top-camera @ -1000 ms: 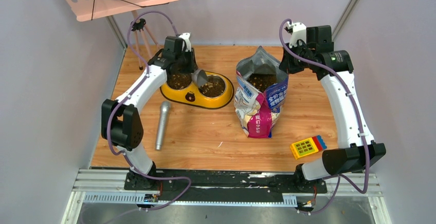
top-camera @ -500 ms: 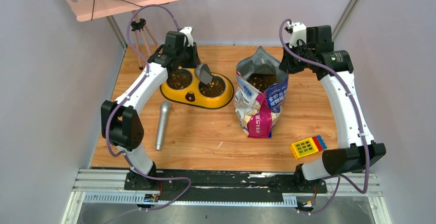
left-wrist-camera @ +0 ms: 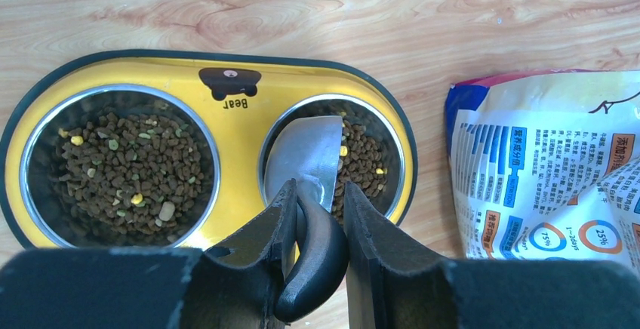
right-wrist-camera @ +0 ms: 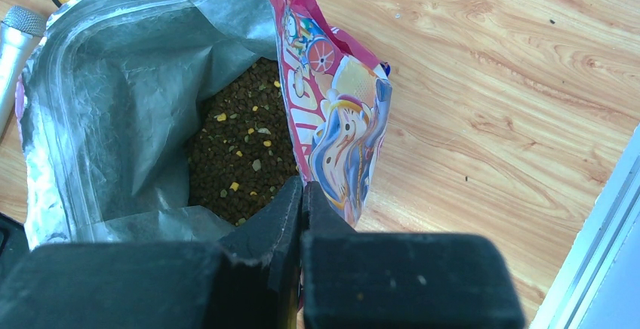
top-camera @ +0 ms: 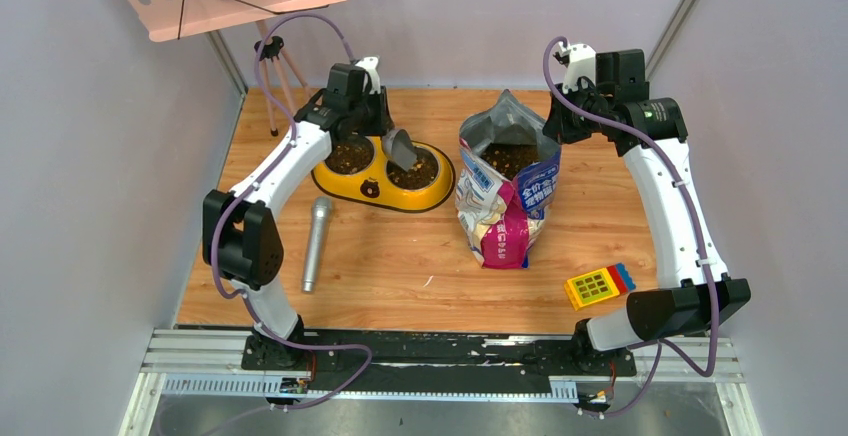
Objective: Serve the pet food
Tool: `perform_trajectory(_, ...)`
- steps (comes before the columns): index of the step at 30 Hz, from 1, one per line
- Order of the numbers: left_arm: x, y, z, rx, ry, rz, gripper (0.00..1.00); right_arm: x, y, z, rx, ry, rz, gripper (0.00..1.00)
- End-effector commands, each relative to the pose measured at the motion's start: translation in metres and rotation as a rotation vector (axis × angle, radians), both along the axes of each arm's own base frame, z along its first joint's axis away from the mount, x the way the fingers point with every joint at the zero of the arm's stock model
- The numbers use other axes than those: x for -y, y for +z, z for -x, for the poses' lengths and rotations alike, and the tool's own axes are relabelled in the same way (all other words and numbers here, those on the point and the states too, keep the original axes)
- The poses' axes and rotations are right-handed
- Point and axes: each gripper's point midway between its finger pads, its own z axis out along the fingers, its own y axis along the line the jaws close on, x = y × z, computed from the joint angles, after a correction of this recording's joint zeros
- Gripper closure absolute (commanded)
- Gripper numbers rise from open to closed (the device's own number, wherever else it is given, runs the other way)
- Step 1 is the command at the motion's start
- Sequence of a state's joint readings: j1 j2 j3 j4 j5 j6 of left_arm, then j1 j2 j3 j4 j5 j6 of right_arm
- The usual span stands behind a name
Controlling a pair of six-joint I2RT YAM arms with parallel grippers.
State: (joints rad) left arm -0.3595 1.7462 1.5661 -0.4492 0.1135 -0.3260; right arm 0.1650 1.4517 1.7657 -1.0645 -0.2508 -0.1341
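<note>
From above, the left hand [top-camera: 386, 132] is holding a grey metal scoop [top-camera: 400, 148] tilted over the right bowl of a yellow feeder [top-camera: 372, 189] on the wooden counter [top-camera: 400, 266], while the right hand [top-camera: 551, 135] is pinching the rim of the open bag [top-camera: 505, 211]. The left wrist camera is showing the fingers clamped narrowly on the scoop's dark handle [left-wrist-camera: 313, 269], with pet food [left-wrist-camera: 124, 167] lying in both bowls. The right wrist camera is showing the closed hand gripping the bag's pink edge, with more pet food sitting deep inside.
</note>
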Motion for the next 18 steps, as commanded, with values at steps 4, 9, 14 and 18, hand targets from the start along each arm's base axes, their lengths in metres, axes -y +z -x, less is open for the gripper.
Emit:
perform_trajectory(4,0.001,0.007,-0.005,0.036,0.008,0.001,1.00,0.000,0.030,-0.007,0.127,0.005,-0.008,1.00)
perform_trajectory(9,0.002,0.025,-0.005,0.078,0.001,0.015,1.00,0.001,0.029,-0.005,0.127,0.005,-0.005,1.00)
perform_trajectory(14,-0.002,0.040,-0.008,0.121,0.000,-0.009,1.00,0.000,0.030,-0.005,0.130,0.005,-0.007,1.00)
perform_trajectory(18,0.003,0.048,-0.002,0.132,-0.034,0.015,1.00,0.001,0.031,-0.004,0.131,0.004,-0.006,1.00)
